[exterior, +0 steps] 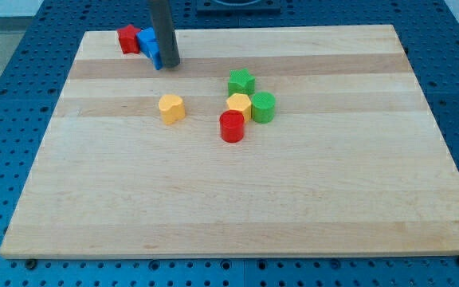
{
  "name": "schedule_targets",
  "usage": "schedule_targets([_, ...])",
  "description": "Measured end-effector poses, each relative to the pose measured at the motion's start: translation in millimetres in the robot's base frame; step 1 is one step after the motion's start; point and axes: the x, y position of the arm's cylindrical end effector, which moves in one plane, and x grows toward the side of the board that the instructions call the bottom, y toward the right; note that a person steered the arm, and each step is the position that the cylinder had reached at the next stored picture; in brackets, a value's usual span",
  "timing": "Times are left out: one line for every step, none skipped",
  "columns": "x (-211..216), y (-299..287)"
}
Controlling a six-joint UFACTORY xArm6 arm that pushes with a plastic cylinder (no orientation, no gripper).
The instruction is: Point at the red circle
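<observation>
The red circle point(232, 127) is a short red cylinder near the board's middle. It touches a yellow hexagon block point(239, 105) just above it. My tip point(170, 64) is at the view's top left, far up and left of the red circle. The tip rests right beside a blue block point(149, 45), on its right side.
A red block point(128, 39) sits left of the blue one at the board's top left. A green star block point(241, 81) and a green circle point(263, 107) crowd the yellow hexagon. A yellow heart block point(171, 108) lies alone, left of the cluster. The wooden board point(237, 199) lies on a blue pegboard.
</observation>
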Motion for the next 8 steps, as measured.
schedule_targets([0.0,-19.5])
schedule_targets([0.0,-37.9])
schedule_targets([8.8,-44.2])
schedule_targets([61.9,-32.4])
schedule_targets([116.7,-24.6])
schedule_targets([152.9,-1.3])
schedule_targets([192.4,32.0])
schedule_targets([201.1,82.6])
